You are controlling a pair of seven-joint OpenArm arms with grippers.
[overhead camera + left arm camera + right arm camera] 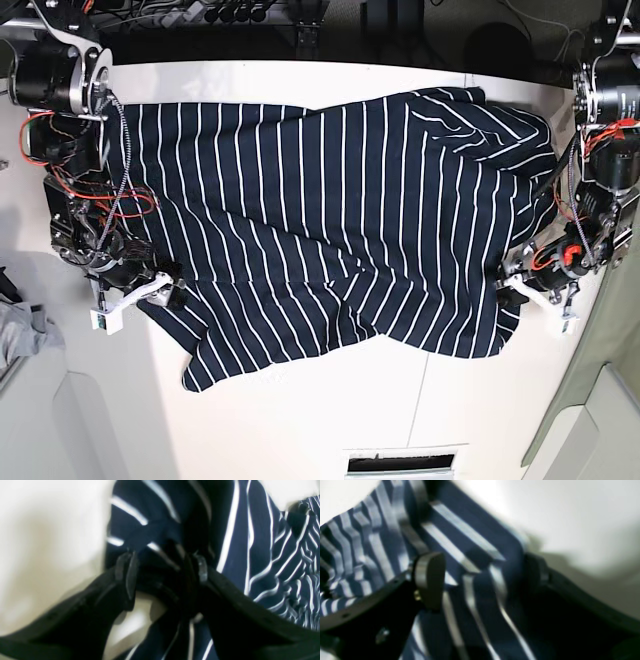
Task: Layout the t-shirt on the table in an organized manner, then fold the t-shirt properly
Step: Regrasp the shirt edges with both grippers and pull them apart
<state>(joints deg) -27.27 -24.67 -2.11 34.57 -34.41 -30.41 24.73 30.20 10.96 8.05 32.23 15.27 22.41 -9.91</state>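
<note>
A: What do we have under us?

B: We see the table [300, 410], white and smooth, with a thin dark seam running down its near part. At the far left edge of the base view a small grey cloth [22, 330] lies off to the side, and along the far edge sit dark cables and motor housings.

A: And the t-shirt [330, 210]?

B: We find it spread across the far half of the table, dark navy with thin white stripes, rumpled, one corner trailing toward the near left.

A: Our right gripper [165, 292]?

B: It sits at the shirt's left edge. In its wrist view the fingers [430, 580] stand wide apart with striped fabric lying between them, not pinched, so we call it released.

A: Our left gripper [512, 290]?

B: It is at the shirt's right edge. In its wrist view a dark bunch of fabric fills the gap between its pads [126, 573], so we take it as closing on the t-shirt there.
</note>
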